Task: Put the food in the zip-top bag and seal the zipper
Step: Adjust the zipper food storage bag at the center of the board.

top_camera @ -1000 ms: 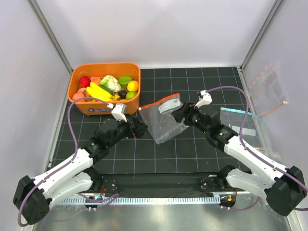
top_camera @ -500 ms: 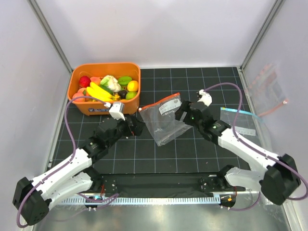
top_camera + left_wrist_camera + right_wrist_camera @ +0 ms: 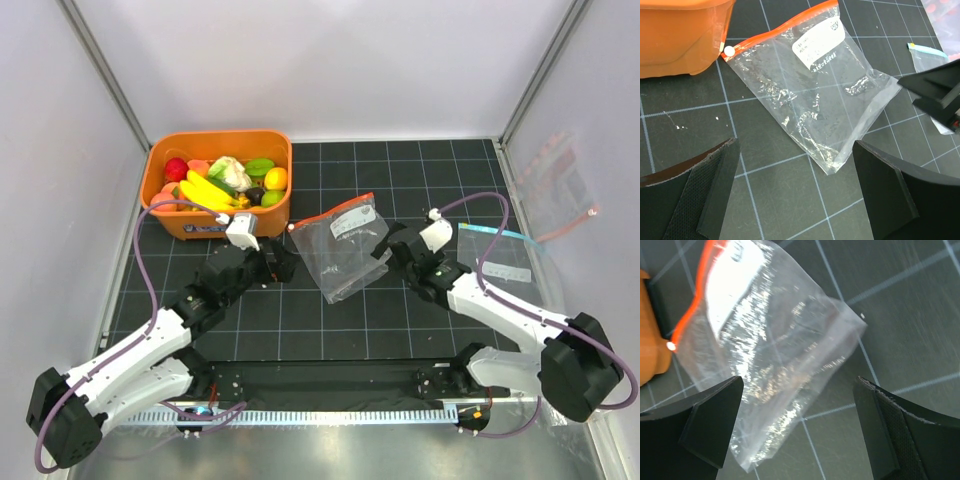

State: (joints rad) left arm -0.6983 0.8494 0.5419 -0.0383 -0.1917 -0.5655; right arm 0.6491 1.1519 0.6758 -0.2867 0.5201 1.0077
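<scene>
At the far left of the black gridded mat [image 3: 330,320] sat a rounded orange plastic tub [image 3: 215,224], and the food [image 3: 222,178], small plastic toy fruits and vegetables including a yellow banana, a red apple, a white cauliflower and green and orange pieces, lay heaped inside it, none of it in the bag. Just in front of the tub's near right corner hung the left gripper [image 3: 282,262], its fingers spread wide and holding nothing, pointing toward the crinkly clear zip-top bag [image 3: 345,250], which lay flat on the mat in the middle, between the two grippers and just beside the tub. The thin red-orange zipper [image 3: 331,213] ran along the bag's far edge, with a small white bead [image 3: 728,50] at its left end close to the tub wall. A white label [image 3: 818,44] with dark printed lines sat below the zipper, the writing too small to read. The right gripper [image 3: 390,250] stood at the bag's right edge, its fingers also wide apart and gripping nothing; whether they touched the plastic could not be told. Farther right lay a flat clear bag with a blue top edge [image 3: 500,262]
</scene>
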